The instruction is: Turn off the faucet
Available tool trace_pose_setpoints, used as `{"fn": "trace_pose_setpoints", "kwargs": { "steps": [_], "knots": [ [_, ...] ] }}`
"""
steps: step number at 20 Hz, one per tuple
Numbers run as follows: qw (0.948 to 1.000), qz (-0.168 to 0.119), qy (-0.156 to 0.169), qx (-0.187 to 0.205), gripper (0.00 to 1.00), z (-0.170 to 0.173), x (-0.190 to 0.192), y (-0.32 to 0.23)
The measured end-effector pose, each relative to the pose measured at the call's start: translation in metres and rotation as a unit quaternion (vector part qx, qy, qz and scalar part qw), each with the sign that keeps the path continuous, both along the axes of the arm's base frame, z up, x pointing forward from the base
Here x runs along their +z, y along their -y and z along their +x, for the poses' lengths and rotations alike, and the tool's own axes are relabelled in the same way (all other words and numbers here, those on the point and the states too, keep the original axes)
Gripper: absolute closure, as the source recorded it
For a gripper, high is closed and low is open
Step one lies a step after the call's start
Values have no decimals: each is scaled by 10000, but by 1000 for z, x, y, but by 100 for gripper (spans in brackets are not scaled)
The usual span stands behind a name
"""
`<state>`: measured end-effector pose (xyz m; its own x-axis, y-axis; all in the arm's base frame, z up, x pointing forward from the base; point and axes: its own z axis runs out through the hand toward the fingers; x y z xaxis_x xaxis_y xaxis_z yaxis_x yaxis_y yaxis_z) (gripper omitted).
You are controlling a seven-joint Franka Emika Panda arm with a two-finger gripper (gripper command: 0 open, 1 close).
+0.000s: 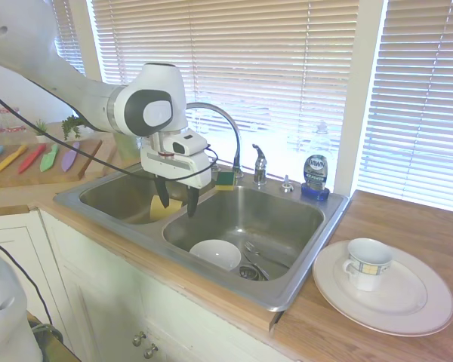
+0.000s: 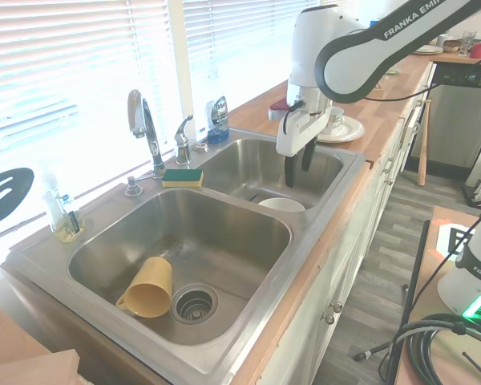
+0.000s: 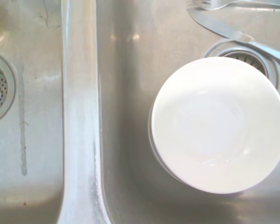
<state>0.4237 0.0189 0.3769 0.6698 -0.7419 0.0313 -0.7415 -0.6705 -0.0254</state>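
A double steel sink (image 1: 328, 219) sits in a wooden surface (image 1: 408, 226). The faucet (image 1: 225, 124) arches at the sink's back rim, its upright lever handle (image 1: 259, 164) beside it. The fingers (image 1: 177, 200), apart and empty, hang over the sink's divider, forward of the handle.

White arm (image 1: 60, 83) bent downward, gripper (image 1: 177, 202) vertical, jaws apart, empty

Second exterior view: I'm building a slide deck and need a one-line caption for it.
Open gripper hovers over the sink basin holding a white bowl, away from the faucet; yellow cup lies in the other basin.
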Motion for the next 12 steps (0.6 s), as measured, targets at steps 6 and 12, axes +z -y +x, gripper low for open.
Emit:
{"fn": "trace_pose_setpoints", "kwargs": {
  "steps": [6,12],
  "knots": [
    [10000,-9,38,-74,100,0,-1,4],
    [9999,-7,46,-155,100,-1,-2,7]
  ]
}}
